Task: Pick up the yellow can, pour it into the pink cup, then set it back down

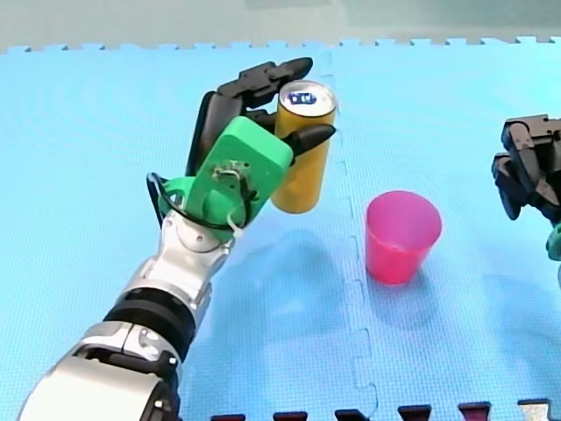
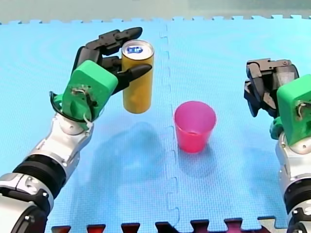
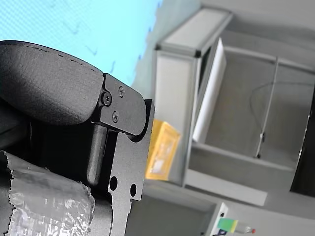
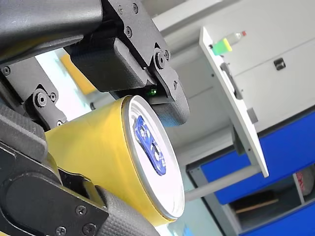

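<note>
My left hand (image 1: pixel 280 101) is shut on the yellow can (image 1: pixel 302 167), holding it upright and lifted above the blue foam mat (image 1: pixel 105 132). Its shadow lies on the mat below. The can's silver top with a blue tab (image 4: pixel 150 147) shows close up in the second wrist view, with black fingers (image 4: pixel 118 59) wrapped round its side. The pink cup (image 2: pixel 194 125) stands upright on the mat, to the right of the can and nearer to me. My right hand (image 2: pixel 265 87) hovers at the right edge, beyond the cup, holding nothing, its fingers curled.
The mat's seam (image 1: pixel 355 289) runs front to back just left of the cup. Beyond the mat's far edge, shelving and a cabinet (image 3: pixel 211 123) stand in the background.
</note>
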Action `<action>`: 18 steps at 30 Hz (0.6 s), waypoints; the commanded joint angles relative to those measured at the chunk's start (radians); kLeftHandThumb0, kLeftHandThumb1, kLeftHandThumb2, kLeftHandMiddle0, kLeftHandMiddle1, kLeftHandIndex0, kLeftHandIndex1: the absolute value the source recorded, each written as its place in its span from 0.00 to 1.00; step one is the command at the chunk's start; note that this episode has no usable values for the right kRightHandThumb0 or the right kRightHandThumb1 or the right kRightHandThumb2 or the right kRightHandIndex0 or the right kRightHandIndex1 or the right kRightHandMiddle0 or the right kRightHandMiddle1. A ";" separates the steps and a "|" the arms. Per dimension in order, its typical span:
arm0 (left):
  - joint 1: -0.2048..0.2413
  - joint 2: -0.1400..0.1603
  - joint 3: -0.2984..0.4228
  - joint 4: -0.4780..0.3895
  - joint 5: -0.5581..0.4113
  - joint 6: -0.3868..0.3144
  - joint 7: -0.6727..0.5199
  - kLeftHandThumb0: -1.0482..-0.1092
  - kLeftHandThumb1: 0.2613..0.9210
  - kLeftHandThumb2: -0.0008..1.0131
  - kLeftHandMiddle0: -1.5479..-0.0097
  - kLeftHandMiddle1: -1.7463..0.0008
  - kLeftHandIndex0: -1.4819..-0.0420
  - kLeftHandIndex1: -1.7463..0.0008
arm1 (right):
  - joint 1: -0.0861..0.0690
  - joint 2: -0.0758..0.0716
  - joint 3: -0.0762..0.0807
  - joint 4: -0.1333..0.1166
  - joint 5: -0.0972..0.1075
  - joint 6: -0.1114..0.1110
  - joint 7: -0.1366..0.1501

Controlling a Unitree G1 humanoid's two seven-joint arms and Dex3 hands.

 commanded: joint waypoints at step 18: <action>-0.017 -0.049 0.020 -0.011 -0.044 0.031 -0.036 0.68 0.86 0.00 0.15 1.00 0.19 1.00 | -0.001 -0.004 0.006 0.002 -0.015 -0.012 -0.021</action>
